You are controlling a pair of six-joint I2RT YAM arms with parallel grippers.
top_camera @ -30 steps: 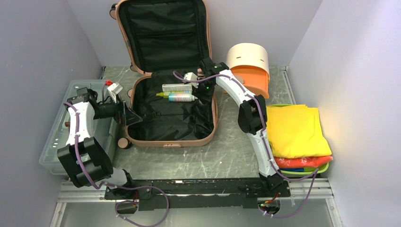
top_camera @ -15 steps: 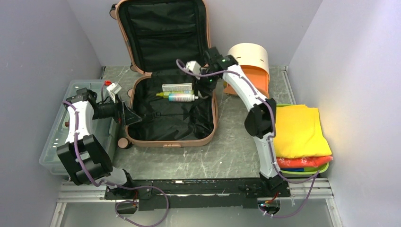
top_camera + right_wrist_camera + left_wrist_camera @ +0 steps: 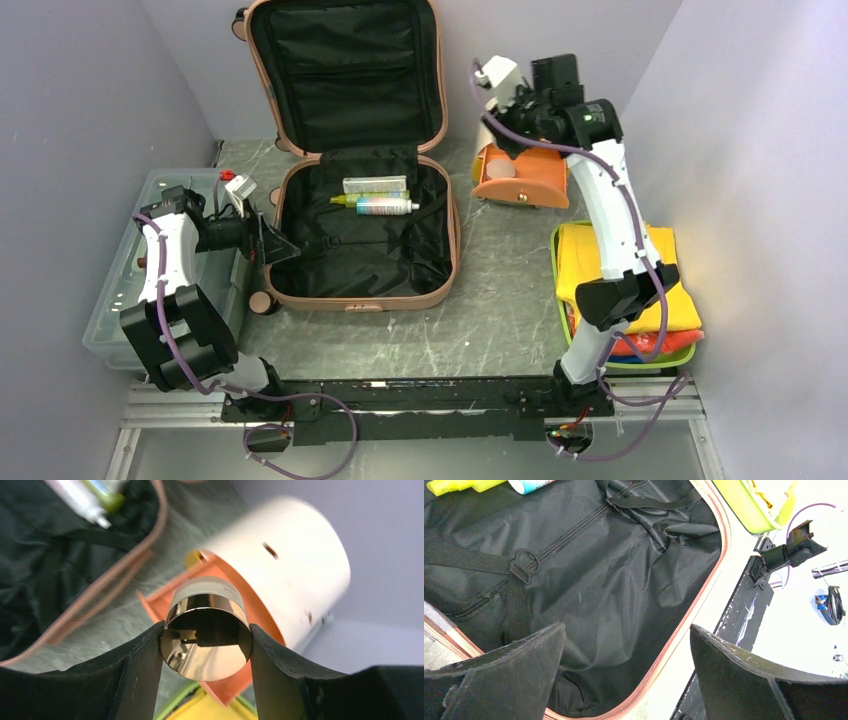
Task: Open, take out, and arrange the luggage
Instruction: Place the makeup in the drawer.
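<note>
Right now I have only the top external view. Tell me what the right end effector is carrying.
Observer: The right end effector is shut on a round jar, pinched on both sides, with its shiny gold end facing the wrist camera.
Operator: Report what lies beyond it.
Observer: The orange tray with its white curved cover sits beyond the jar. I cannot tell whether they touch.
Operator: Now check the left side.
Observer: The left end effector is wide open and holds nothing. It is over the black lining of the luggage.
</note>
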